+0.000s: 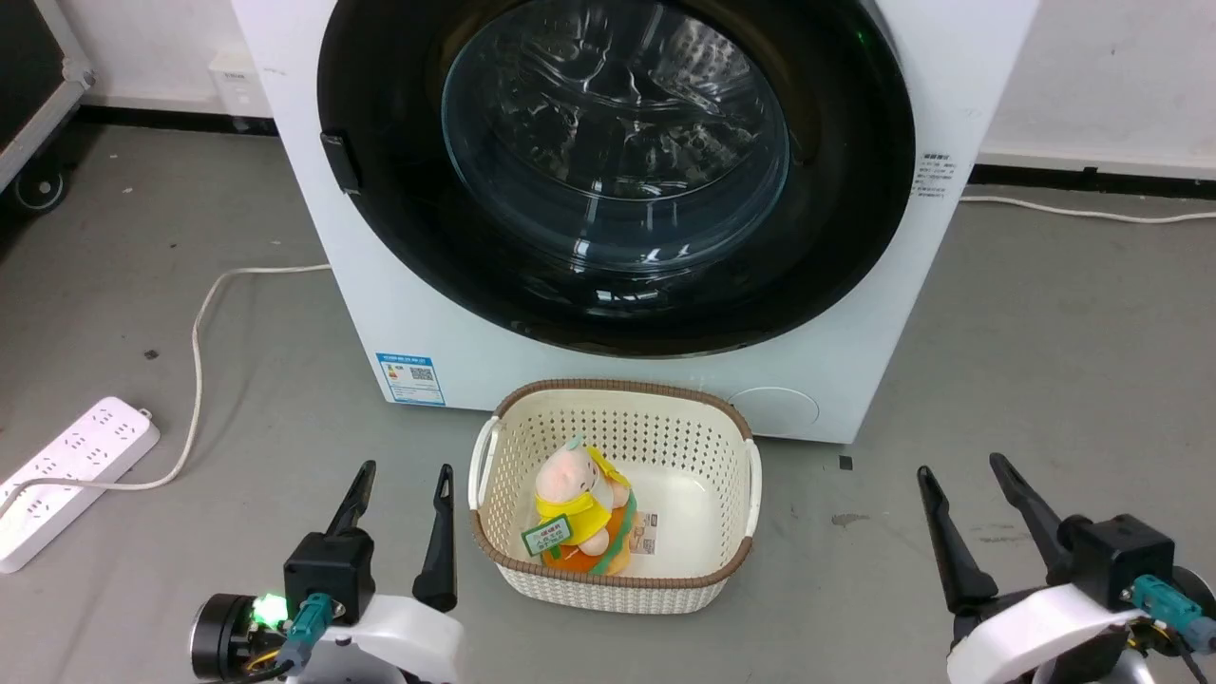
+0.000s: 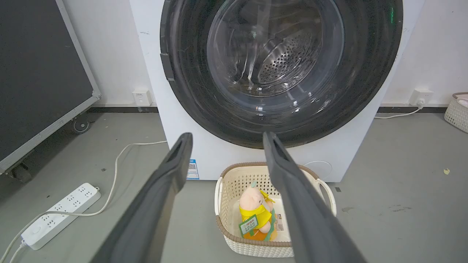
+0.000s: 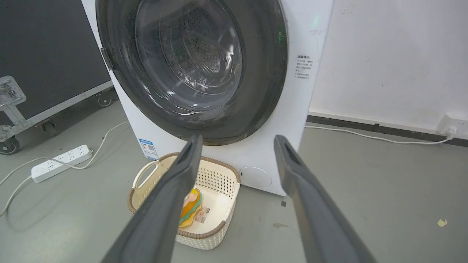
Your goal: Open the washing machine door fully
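At the bottom corners, the left gripper [image 1: 406, 467] and right gripper [image 1: 959, 465] point upward, fingers spread and empty, flanking the basket [image 1: 617, 391]. The washing machine door [image 1: 399, 218] sits shut at upper centre.

Everything I see is bright and evenly lit, with soft shadows on the grey floor [image 1: 1045, 332]. Pale streaks of glare cross the glass of the washing machine door [image 1: 617, 142]. In my wrist views the edges stretch, and my left gripper [image 2: 227, 134] looks soft-edged near the lens.
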Robot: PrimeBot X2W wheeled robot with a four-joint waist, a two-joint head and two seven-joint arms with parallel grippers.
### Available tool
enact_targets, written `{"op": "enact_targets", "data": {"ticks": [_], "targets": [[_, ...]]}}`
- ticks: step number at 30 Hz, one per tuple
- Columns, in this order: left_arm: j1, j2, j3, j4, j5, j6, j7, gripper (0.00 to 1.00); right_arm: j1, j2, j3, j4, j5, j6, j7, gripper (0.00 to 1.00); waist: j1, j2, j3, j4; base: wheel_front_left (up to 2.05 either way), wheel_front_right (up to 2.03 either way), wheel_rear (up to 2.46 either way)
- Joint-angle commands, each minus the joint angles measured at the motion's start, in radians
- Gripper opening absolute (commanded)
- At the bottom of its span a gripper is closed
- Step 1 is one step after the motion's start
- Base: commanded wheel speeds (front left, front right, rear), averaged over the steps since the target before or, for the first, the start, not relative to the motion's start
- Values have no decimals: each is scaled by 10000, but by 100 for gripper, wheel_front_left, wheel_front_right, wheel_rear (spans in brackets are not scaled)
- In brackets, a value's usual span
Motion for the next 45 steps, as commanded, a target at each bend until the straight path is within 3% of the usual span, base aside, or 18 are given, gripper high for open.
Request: {"op": "enact_targets", "data": {"ticks": [1, 15, 16, 17, 18, 33, 45], "targets": [[4, 8, -31, 27, 46, 71, -118, 100, -225, -89, 33, 36, 303, -1, -49, 100, 0, 0, 29, 10, 0, 0, 0], [-173, 17, -260, 11, 81, 209, -356, 100, -998, -326, -215, 128, 2559, -2, 274, 100, 0, 0, 406, 158, 0, 0, 0], [-185, 19, -277, 9, 83, 219, -374, 100, -1072, -342, -235, 152, 2702, -2, 314, 50, 0, 0, 435, 171, 0, 0, 0], [-195, 20, -294, 8, 85, 229, -391, 100, -1148, -359, -258, 180, 2838, -2, 349, 29, 0, 0, 465, 183, 0, 0, 0], [-206, 22, -311, 7, 87, 240, -408, 100, -1229, -378, -279, 202, 2970, -2, 384, 0, 0, 0, 496, 195, 0, 0, 0], [-431, 43, -583, -25, 117, 417, -663, 100, -3112, -395, -1124, 1419, 6068, -3, 1232, 0, 0, 0, 1015, 367, 0, 0, 0], [-687, 53, -825, -70, 140, 585, -868, 100, -5284, -1157, -1140, 3110, 8108, -4, 1495, 0, 0, 0, 1719, 553, 0, 0, 0]]}}
